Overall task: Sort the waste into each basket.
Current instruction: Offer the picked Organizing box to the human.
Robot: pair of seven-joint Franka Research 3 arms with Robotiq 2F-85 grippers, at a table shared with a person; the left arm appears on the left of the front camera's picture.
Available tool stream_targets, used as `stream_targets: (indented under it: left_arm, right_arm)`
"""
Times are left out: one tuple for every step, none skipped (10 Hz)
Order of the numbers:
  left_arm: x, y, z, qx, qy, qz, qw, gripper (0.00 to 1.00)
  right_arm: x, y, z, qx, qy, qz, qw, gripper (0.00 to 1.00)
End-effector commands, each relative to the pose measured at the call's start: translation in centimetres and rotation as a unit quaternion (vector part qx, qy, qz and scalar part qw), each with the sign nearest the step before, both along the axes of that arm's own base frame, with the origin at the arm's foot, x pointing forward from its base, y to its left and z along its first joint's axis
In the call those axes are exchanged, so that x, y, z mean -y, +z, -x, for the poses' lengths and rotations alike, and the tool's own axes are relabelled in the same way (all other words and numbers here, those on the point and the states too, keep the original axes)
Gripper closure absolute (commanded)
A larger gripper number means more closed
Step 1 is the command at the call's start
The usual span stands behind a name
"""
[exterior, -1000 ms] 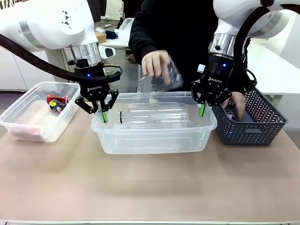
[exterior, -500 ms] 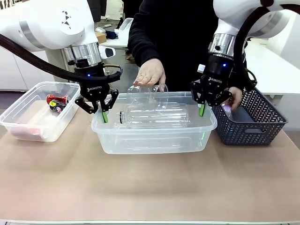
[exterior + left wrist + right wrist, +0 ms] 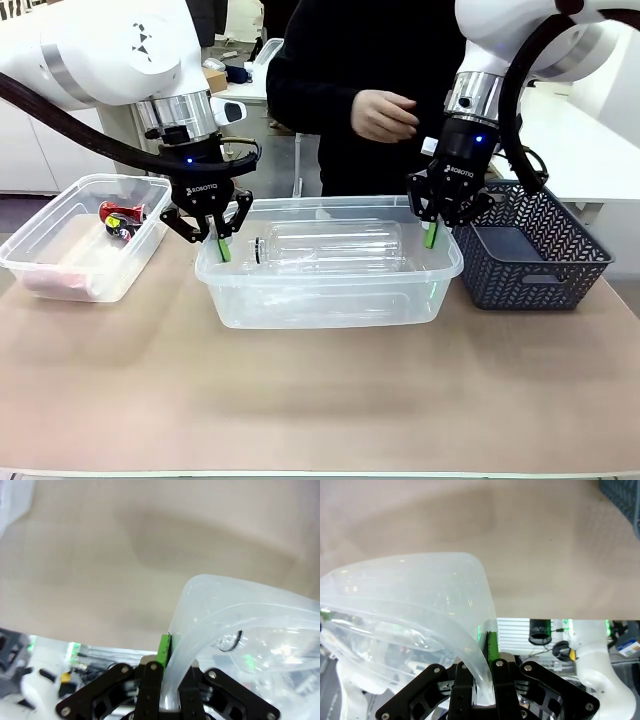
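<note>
A clear basket (image 3: 330,300) stands mid-table with clear plastic bottles (image 3: 330,245) lying in it. My left gripper (image 3: 222,248) is shut on its left rim, and my right gripper (image 3: 431,236) is shut on its right rim. In the left wrist view the left gripper (image 3: 172,670) pinches the curved rim (image 3: 235,605). The right wrist view has the right gripper (image 3: 487,650) clamped on the rim (image 3: 420,565) in the same way. A second clear basket (image 3: 60,262) at the left holds red and black cans (image 3: 120,215).
A dark lattice basket (image 3: 530,270) sits just right of the middle basket, close to my right gripper. The person stands at the far side with one hand (image 3: 383,115) raised above the table. Bare tabletop (image 3: 320,400) lies in front.
The person's hand lowered a clear bottle into the middle basket and then lifted away empty. Their other hand came out of the dark basket. Both grippers stayed put.
</note>
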State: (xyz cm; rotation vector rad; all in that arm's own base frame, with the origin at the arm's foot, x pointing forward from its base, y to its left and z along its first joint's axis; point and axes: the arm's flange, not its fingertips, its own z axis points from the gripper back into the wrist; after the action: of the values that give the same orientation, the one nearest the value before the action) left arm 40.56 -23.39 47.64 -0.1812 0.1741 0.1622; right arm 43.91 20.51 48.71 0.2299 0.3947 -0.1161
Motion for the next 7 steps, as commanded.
stream_targets:
  left_arm:
    - [-0.61,0.20,-0.31,-0.001,0.008,0.001,1.000,1.00]
    - [-0.61,0.20,-0.31,-0.001,0.008,0.001,1.000,1.00]
    - [-0.61,0.20,-0.31,-0.001,0.008,0.001,1.000,1.00]
    - [-0.61,0.20,-0.31,-0.001,0.008,0.001,1.000,1.00]
    - [-0.61,0.20,-0.31,-0.001,0.008,0.001,1.000,1.00]
    - [-0.61,0.20,-0.31,-0.001,0.008,0.001,1.000,1.00]
    - [-0.61,0.20,-0.31,-0.001,0.008,0.001,1.000,1.00]
  right_arm:
    - [0.67,0.43,0.39,-0.003,-0.004,0.004,1.000,1.00]
    - [0.67,0.43,0.39,-0.003,-0.004,0.004,1.000,1.00]
    - [0.67,0.43,0.39,-0.003,-0.004,0.004,1.000,1.00]
    - [0.67,0.43,0.39,-0.003,-0.004,0.004,1.000,1.00]
    - [0.67,0.43,0.39,-0.003,-0.004,0.004,1.000,1.00]
    - [0.67,0.43,0.39,-0.003,-0.004,0.004,1.000,1.00]
    - [0.67,0.43,0.39,-0.003,-0.004,0.004,1.000,1.00]
